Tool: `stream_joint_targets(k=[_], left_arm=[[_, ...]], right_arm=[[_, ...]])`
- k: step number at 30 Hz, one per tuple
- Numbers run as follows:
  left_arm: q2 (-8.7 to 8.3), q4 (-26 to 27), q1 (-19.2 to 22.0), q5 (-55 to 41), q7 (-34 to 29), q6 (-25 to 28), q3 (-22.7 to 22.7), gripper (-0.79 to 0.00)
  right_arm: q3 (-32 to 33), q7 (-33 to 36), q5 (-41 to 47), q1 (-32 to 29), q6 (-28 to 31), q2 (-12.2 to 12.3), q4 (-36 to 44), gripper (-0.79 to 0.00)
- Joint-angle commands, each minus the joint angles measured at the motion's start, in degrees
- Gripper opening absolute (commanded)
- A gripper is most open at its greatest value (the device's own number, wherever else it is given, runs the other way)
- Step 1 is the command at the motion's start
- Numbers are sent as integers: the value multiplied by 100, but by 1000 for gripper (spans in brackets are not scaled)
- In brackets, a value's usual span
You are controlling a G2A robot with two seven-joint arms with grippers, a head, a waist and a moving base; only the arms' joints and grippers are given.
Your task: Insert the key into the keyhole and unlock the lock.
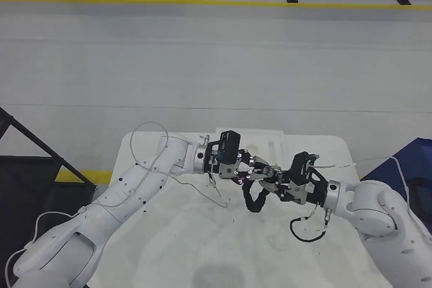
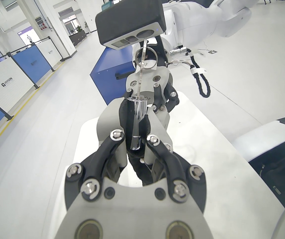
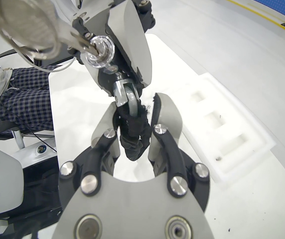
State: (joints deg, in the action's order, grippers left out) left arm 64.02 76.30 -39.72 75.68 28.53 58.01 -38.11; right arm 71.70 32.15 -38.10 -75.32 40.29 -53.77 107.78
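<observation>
Starting on the left: the left tool (image 2: 135, 119) is clamped tight on the one lock (image 2: 138, 109). Its two fingers (image 2: 124, 115) pinch the chrome barrel and hold it up in the air above the white worktop (image 1: 201, 245).

Into the middle, and there it is: one key (image 2: 140, 80) sitting in the keyhole (image 3: 99, 47) at the end of the barrel. The blade is in and the head sticks out toward the right arm. One key ring (image 2: 146, 57) is threaded through the key's head, and the key stands free of both tools' fingers. Below the barrel, the lock's single black cable (image 1: 255, 200) droops in a loop between the two arms.

Over to the right: the right tool (image 3: 135, 108) faces the left one nose to nose. Its two fingers are closed in on the fabric-covered cable, just where it meets the chrome end piece of the lock.

On the worktop behind the arms lies one white foam tray (image 3: 254, 130), and I count three rectangular recesses in it.
</observation>
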Motion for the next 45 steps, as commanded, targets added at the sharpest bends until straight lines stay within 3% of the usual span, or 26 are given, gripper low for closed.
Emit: stream_joint_targets(k=[1,8,17,21,22,23,24,31,43,44,45], left_arm=[[-4,-6,-28,9,56,0,-44,-785],[-66,-8,-173,172,151,0,-238,-785],[-354,-22,-760,585,125,0,-711,-785],[-491,-106,-919,766,192,0,-681,-785],[-522,-131,-918,832,177,0,-653,-785],[-549,-160,-907,878,180,0,-625,-785],[-573,-196,-896,925,183,0,-593,-785],[-642,-470,-763,1044,83,0,-192,-785],[-488,-729,-245,785,-651,0,835,-785],[-471,-776,-202,735,-723,0,907,-600],[-454,-821,-165,659,-783,0,977,0]], right_arm=[[38,51,-100,-21,5,12,44,-785],[226,405,-627,-124,-303,64,177,-785],[-30,1166,-1426,-42,-827,66,305,-785],[-278,1420,-1174,94,-741,38,41,-409],[-312,1531,-1099,159,-728,34,-44,-191],[-337,1584,-1036,209,-775,28,-77,-74],[-369,1555,-858,220,-759,19,-101,-12],[39,1337,-269,96,-505,82,10,0],[749,863,55,-327,-103,198,551,0],[764,838,74,-349,-94,201,553,0],[778,833,77,-358,-85,206,560,0]])
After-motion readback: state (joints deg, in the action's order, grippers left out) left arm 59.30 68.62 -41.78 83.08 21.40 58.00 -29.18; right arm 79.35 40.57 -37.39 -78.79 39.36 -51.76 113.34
